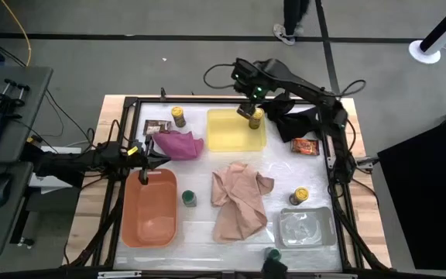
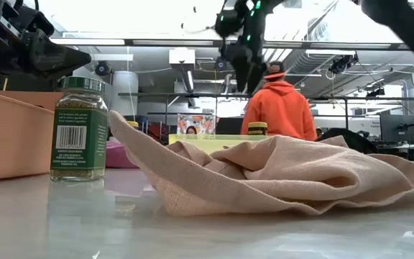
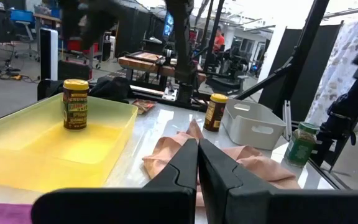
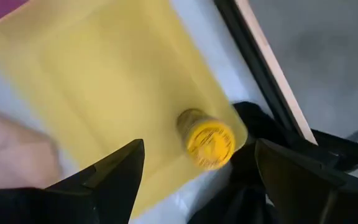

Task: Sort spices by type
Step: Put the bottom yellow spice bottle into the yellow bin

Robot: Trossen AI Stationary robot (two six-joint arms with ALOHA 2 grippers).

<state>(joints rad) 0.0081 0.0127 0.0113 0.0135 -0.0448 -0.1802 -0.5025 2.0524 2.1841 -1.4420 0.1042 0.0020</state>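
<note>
My right pincer [image 4: 194, 168] hangs over the far corner of the yellow tray [image 1: 227, 136]. Its two fingers stand wide apart and hold nothing. Right under it a jar with a yellow lid [image 4: 209, 140] stands upright in that corner of the tray, free of my fingers. My left pincer [image 3: 197, 163] is shut tight with nothing in it, and it waits by the far end of the orange tray [image 1: 149, 221], near the pink cloth [image 1: 178, 144]. A second yellow-lid jar [image 1: 178, 116] stands on the table by the far edge, next to a dark packet [image 1: 156, 127]. A third yellow-lid jar [image 1: 300, 196] stands near the clear tray [image 1: 307, 229]. A green-lid jar [image 1: 188, 198] stands between the orange tray and the tan cloth [image 1: 240, 198]. An orange packet [image 1: 305, 146] lies flat near the black cloth [image 1: 296, 120].
</note>
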